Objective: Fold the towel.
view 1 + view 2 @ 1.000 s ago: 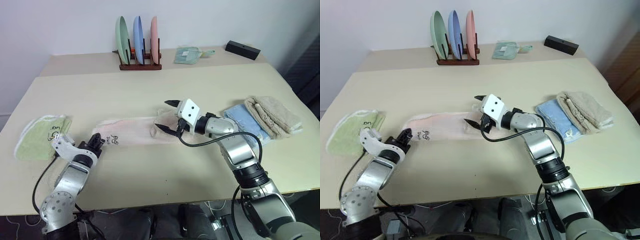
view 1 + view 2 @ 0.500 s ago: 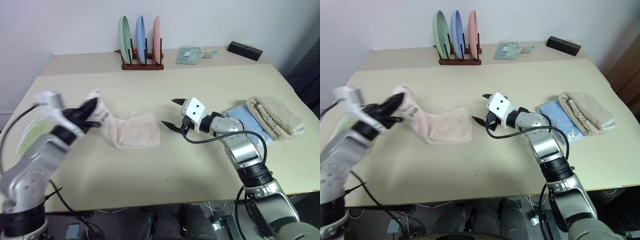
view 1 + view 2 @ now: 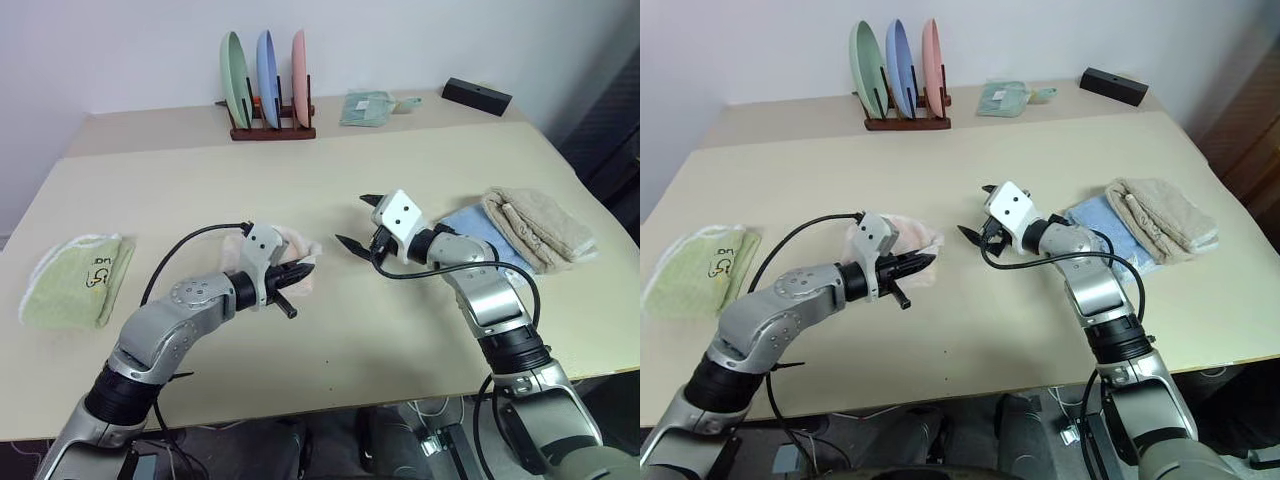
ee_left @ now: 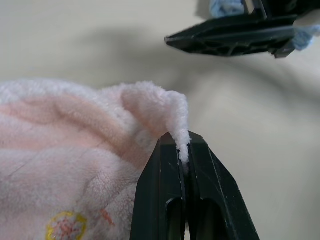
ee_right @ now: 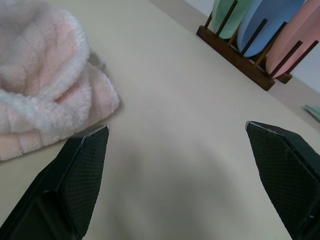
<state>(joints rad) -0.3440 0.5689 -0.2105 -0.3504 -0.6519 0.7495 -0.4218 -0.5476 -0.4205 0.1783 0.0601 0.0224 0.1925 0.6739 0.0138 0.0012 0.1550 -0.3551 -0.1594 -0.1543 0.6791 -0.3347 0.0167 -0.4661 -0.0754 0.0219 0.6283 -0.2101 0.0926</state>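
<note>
The pale pink towel [image 3: 298, 247] lies doubled over in a bunch at the middle of the table. My left gripper [image 3: 300, 272] is shut on a thin fold of its edge, seen close up in the left wrist view, where the left gripper [image 4: 183, 142] pinches the towel [image 4: 75, 135]. My right gripper [image 3: 352, 220] hovers open just to the right of the bunch, apart from it, with nothing between its fingers. In the right wrist view the towel [image 5: 45, 90] sits beside one fingertip [image 5: 90, 150].
A light green towel [image 3: 75, 280] lies at the left edge. A blue cloth [image 3: 480, 225] and a beige towel [image 3: 540, 225] sit on the right. At the back stand a plate rack [image 3: 265, 70], a folded greenish cloth [image 3: 365, 105] and a black box [image 3: 477, 96].
My left gripper lifted the towel's left end and carried it right, over the rest, so the long flat towel is now doubled. The right gripper stayed open and drew slightly right.
</note>
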